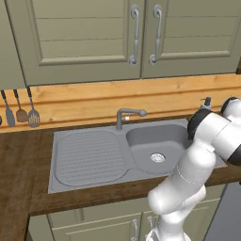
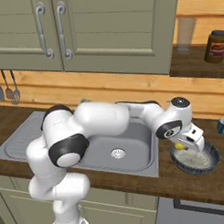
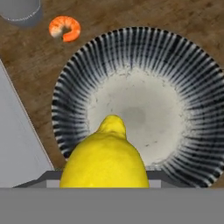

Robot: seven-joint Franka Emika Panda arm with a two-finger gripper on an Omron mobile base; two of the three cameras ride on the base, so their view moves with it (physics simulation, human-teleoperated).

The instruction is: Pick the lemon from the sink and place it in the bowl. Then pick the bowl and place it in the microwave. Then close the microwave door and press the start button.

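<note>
Closest to the hand camera, the lemon (image 3: 105, 158) sits clamped between the jaws of the gripper (image 2: 182, 146), its pointed tip aimed at the bowl (image 3: 175, 57) below — the fingers themselves show on either side of the fruit, parted only as far as the lemon is wide. In the right base view the yellow shows under the hand, just above the near-left rim of the bowl, not touching it as far as can be told. That dark, pale-ribbed bowl stands on the wooden counter (image 2: 134, 184) just beside the right edge of the sink (image 1: 89, 157), whose basin holds only its drain hole, with the ribbed draining board to the left and the grey tap (image 1: 128, 114) behind. An orange shrimp (image 3: 64, 28) lies on the wood near the bowl, and a grey metal cup (image 2: 223, 125) stands beyond it. Green cabinet doors (image 1: 84, 37) hang above a wood-panelled wall — utensils (image 1: 21, 112) hang at its left, and a brown jar (image 2: 215, 46) stands on a shelf at the right.
</note>
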